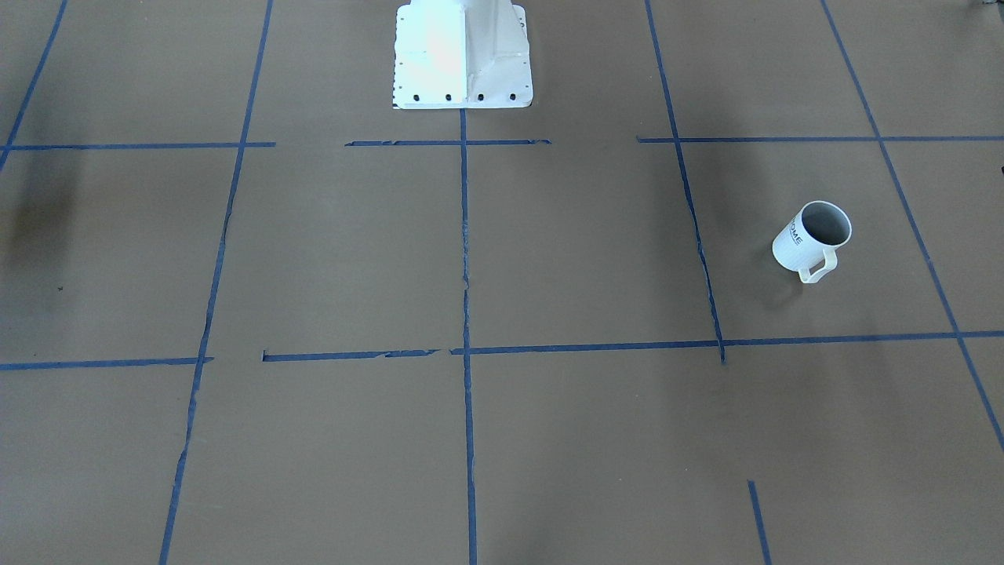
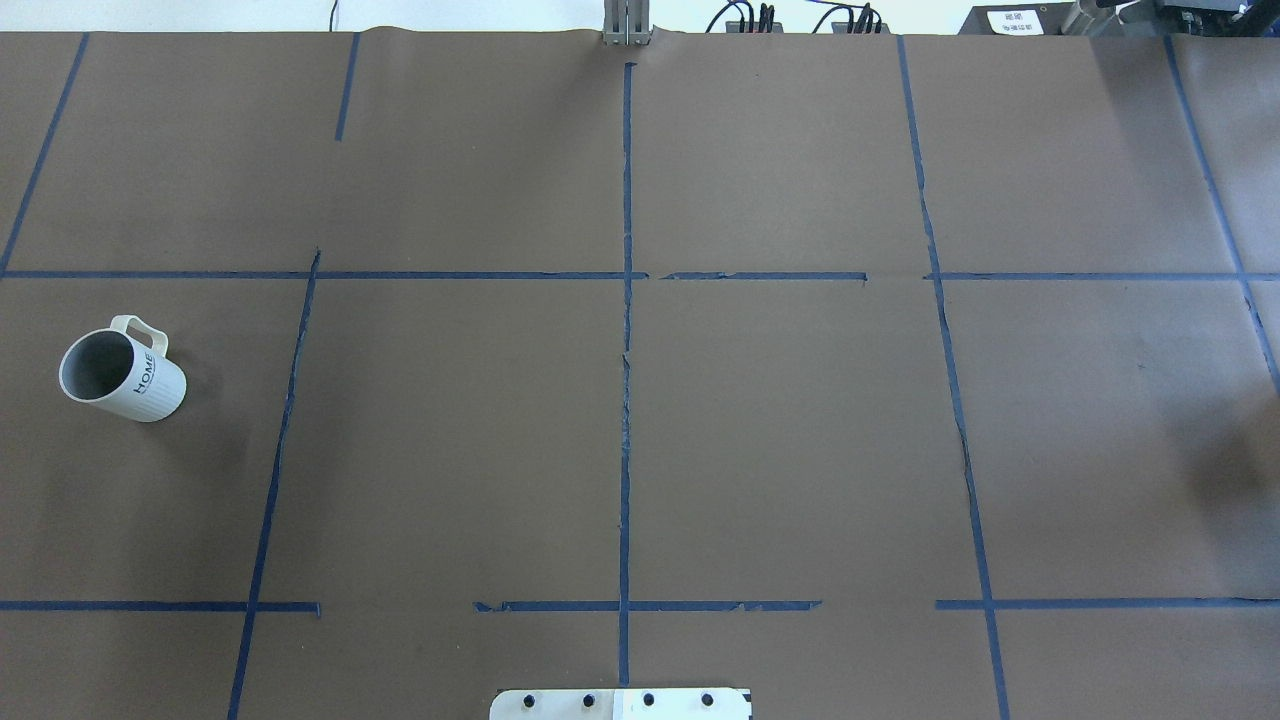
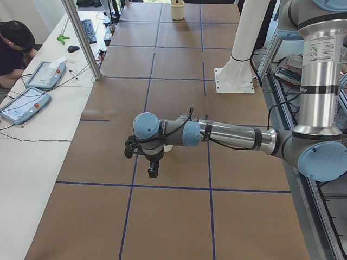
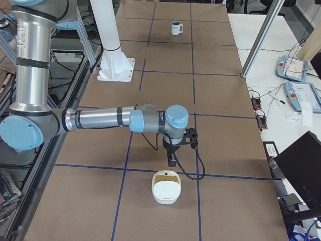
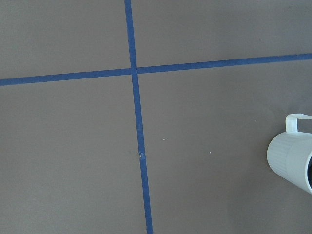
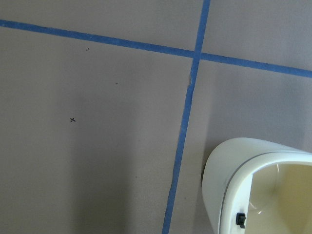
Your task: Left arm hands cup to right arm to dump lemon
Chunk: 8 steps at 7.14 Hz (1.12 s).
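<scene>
The cup (image 2: pixel 122 372) is a white ribbed mug with "HOME" lettering. It stands upright on the brown table at the robot's left side (image 1: pixel 812 235), far off in the exterior right view (image 4: pixel 175 27). Its grey inside shows no lemon. Its ribbed side and handle sit at the right edge of the left wrist view (image 5: pixel 291 160). My left gripper (image 3: pixel 152 172) hangs well above the table close to the cup; I cannot tell whether it is open. My right gripper (image 4: pixel 171 161) hangs beside a cream container (image 4: pixel 166 187); I cannot tell its state.
The cream container also shows in the right wrist view (image 6: pixel 253 190). The white robot pedestal (image 1: pixel 463 55) stands mid-table at the robot's edge. Blue tape lines (image 2: pixel 626 330) grid the table. An operator (image 3: pixel 15 46), teach pendants and a metal post (image 3: pixel 81 38) are alongside.
</scene>
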Tool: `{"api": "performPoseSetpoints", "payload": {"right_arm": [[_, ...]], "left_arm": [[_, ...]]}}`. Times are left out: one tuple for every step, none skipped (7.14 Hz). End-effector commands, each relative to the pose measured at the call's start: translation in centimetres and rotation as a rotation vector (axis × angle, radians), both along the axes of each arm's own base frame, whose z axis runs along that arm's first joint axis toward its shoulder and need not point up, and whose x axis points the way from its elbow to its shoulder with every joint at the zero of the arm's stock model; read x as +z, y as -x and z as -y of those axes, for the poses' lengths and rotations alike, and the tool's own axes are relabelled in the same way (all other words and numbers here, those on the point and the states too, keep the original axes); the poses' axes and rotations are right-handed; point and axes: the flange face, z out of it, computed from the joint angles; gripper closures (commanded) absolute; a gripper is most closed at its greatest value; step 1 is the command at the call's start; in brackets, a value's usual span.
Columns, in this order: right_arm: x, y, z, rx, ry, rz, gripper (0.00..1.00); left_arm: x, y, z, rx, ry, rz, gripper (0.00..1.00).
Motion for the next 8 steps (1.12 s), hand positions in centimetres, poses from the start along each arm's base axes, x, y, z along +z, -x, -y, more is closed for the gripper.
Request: {"api": "performPoseSetpoints", "payload": {"right_arm": [[0.1, 0.0, 0.0, 0.0, 0.002, 0.0, 0.0], [0.0, 0.0, 0.0, 0.0, 0.0, 0.0, 0.0], [0.0, 0.0, 0.2, 0.0, -0.001, -0.001, 0.0], [-0.1, 0.0, 0.3, 0.0, -0.004, -0.002, 0.0], [-0.4, 0.0, 0.5, 0.0, -0.01, -0.002, 0.0], [-0.6, 0.0, 0.6, 0.001, -0.012, -0.002, 0.0], [-0.7, 0.0, 0.5, 0.004, -0.012, -0.002, 0.0], [-0.9, 0.0, 0.6, 0.007, -0.013, -0.002, 0.0]], "left_arm": [[0.1, 0.0, -0.1, 0.0, 0.001, -0.001, 0.0], [0.0, -0.1, 0.0, 0.002, 0.0, -0.001, 0.0], [-0.1, -0.1, 0.0, 0.003, -0.002, 0.001, 0.0], [-0.2, -0.3, 0.1, 0.008, -0.003, 0.002, 0.0], [-1.3, -0.5, 1.0, 0.003, -0.022, -0.002, 0.0], [-1.9, -0.5, 1.7, 0.006, -0.038, -0.003, 0.0], [-4.3, -0.3, 4.2, -0.001, -0.097, 0.031, 0.0], [-3.8, -0.2, 4.6, -0.003, -0.088, 0.059, 0.0]]}}
